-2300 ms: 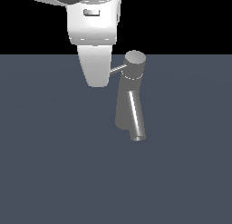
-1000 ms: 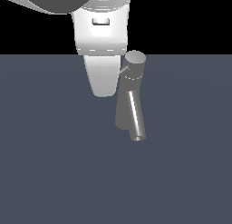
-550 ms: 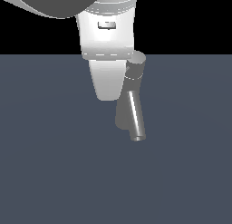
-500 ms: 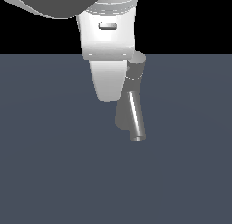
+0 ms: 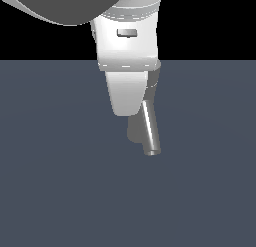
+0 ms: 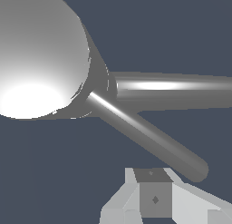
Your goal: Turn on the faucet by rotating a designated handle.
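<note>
Tool [image 5: 128,98] hangs straight down in front of the faucet [image 5: 148,128], beside its handle [image 6: 145,132]; its opening cannot be told.

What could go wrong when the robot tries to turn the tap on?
1. The gripper sits right beside the thin handle, and only one finger shows, so it might slide off the smooth round rod instead of pushing it.
2. The thicker spout lies close to the handle, so the push might land on that.
3. In the exterior view the arm hides the handle, so contact is hard to check.
</note>
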Motion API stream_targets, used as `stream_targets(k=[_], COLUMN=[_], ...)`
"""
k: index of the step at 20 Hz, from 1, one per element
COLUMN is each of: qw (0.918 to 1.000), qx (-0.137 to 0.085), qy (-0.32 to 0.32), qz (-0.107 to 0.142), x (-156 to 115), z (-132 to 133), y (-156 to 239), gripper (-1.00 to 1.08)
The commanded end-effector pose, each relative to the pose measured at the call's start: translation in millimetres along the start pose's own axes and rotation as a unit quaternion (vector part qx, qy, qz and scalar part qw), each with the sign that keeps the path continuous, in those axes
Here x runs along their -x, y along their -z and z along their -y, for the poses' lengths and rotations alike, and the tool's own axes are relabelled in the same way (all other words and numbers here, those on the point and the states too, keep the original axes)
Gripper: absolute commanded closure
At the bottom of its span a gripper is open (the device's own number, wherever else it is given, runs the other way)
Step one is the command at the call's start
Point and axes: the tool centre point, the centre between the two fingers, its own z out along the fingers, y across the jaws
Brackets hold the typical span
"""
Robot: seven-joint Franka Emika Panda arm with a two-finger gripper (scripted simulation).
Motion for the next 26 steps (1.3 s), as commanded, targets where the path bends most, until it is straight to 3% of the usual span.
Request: stream_targets(k=[1,26], qw=[1.0000,1.0000], qx=[0.002,0.000], qy=[-0.008,-0.005], qz=[-0.005,-0.003], x=[-9.7,-23.5], z=[-5.0,-18.0], y=[-0.7,0.2], gripper=[1.08,1.08])
